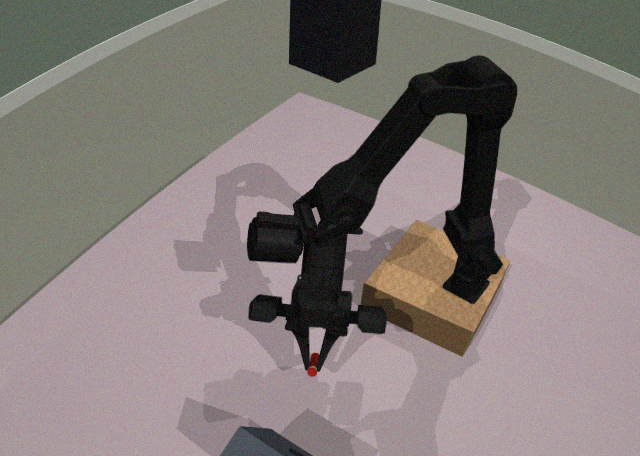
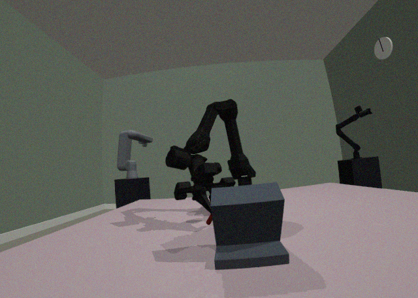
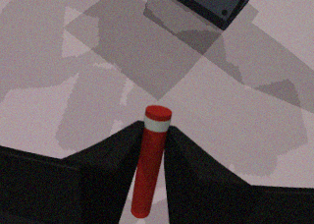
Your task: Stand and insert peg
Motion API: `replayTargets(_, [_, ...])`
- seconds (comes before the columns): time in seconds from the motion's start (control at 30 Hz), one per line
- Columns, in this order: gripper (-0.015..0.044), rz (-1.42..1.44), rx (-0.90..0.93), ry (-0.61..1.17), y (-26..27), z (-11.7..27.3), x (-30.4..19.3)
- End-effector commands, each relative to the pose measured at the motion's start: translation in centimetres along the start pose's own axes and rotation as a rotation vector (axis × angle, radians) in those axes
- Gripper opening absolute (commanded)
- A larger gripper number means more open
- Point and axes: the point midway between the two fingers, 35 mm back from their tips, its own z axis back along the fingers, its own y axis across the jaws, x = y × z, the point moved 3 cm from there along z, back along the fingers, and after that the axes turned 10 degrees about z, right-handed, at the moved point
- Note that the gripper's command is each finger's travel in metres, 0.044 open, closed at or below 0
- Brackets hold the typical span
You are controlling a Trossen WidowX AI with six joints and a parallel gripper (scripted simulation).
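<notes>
The red peg [image 1: 314,359] [image 2: 209,219] [image 3: 151,160] with a white band near one end is tilted between the fingertips. My gripper [image 1: 313,367] [image 3: 155,130] is shut on the peg near its banded end. The plain end points down and looks clear of the table; in the exterior view the upper part of the peg is behind the panel block. The blue-grey panel block [image 1: 248,443] [image 2: 247,222] [image 3: 203,0] stands in front of the gripper, cut off in the top view and the wrist view. A small dark spot shows on it in the wrist view; whether it is the hole I cannot tell.
The pink table [image 1: 558,379] [image 2: 101,268] bears a low wooden block [image 1: 413,314] under the arm's base. Shadows of the arm fall around the gripper. A dark column [image 1: 336,22] stands behind the table. Two other arms on pedestals are far back in the exterior view.
</notes>
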Motion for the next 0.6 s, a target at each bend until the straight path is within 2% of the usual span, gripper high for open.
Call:
replayTargets(0.0, [0.0051,0.001,-0.006,-0.043,0.17,0.25,-0.18])
replayTargets(0.57, [0.0051,0.001,-0.031,-0.187,0.3,1.16,-0.93])
